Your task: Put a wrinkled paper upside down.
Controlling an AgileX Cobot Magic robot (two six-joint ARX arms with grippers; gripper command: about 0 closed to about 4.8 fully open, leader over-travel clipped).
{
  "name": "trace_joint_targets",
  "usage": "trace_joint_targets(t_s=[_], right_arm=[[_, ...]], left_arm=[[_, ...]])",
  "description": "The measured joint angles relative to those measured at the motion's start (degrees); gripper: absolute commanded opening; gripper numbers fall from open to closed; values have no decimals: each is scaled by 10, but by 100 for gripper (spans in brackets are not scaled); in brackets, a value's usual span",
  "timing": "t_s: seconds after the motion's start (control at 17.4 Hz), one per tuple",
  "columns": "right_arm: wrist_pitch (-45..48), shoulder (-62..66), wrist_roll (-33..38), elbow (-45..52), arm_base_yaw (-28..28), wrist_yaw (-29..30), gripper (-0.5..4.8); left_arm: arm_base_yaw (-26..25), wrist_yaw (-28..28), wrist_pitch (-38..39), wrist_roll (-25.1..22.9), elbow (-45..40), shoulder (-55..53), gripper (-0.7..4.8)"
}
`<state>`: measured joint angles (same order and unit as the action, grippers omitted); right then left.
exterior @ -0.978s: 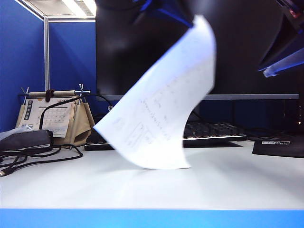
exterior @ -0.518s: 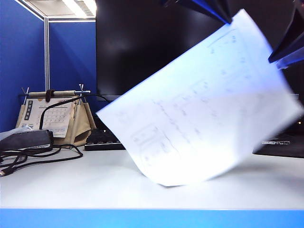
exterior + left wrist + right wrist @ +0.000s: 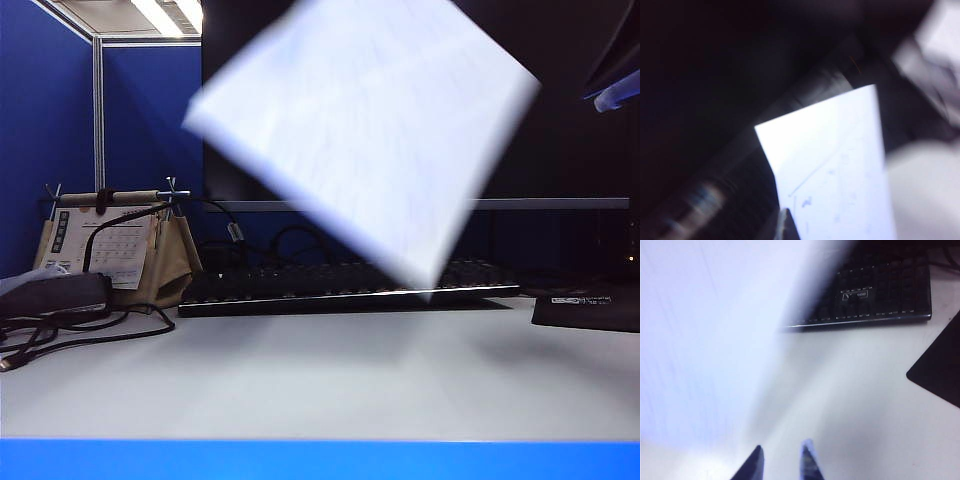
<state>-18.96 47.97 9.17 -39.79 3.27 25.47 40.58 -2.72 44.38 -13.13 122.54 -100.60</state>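
The wrinkled paper (image 3: 370,130) is a large white sheet with faint print, blurred, tilted in the air above the keyboard and clear of the table. In the left wrist view my left gripper (image 3: 788,216) is shut on an edge of the paper (image 3: 835,170); only one dark fingertip (image 3: 786,225) shows. The left gripper is out of the exterior view. My right gripper (image 3: 782,452) is open over the bare table with nothing between its fingers, and the paper (image 3: 705,340) floats beside it. Its pale fingertip (image 3: 615,98) shows at the upper right of the exterior view.
A black keyboard (image 3: 340,290) lies in front of a dark monitor (image 3: 570,150). A desk calendar (image 3: 115,245) and a black device with cables (image 3: 60,300) are at the left. A black mat (image 3: 585,305) is at the right. The white table (image 3: 320,380) stretches in front.
The paper has swung up from hanging with its lower edge on the table to floating tilted above the keyboard. The right fingertip drifted slightly toward the right edge.
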Motion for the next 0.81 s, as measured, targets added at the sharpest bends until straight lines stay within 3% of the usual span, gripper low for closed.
trace_joint_targets(t_s=[0.23, 0.4, 0.58, 0.81], right_arm=[[0, -2, 0, 0, 0, 0, 99], [0, -2, 0, 0, 0, 0, 99], [0, -2, 0, 0, 0, 0, 99], [-5, -18, 0, -3, 1, 0, 99]], left_arm=[[-14, 4, 8, -15, 71, 18, -5], [36, 2, 33, -26, 63, 24, -5], [95, 18, 61, -34, -3, 6, -5], [99, 10, 52, -1, -149, -2, -5]])
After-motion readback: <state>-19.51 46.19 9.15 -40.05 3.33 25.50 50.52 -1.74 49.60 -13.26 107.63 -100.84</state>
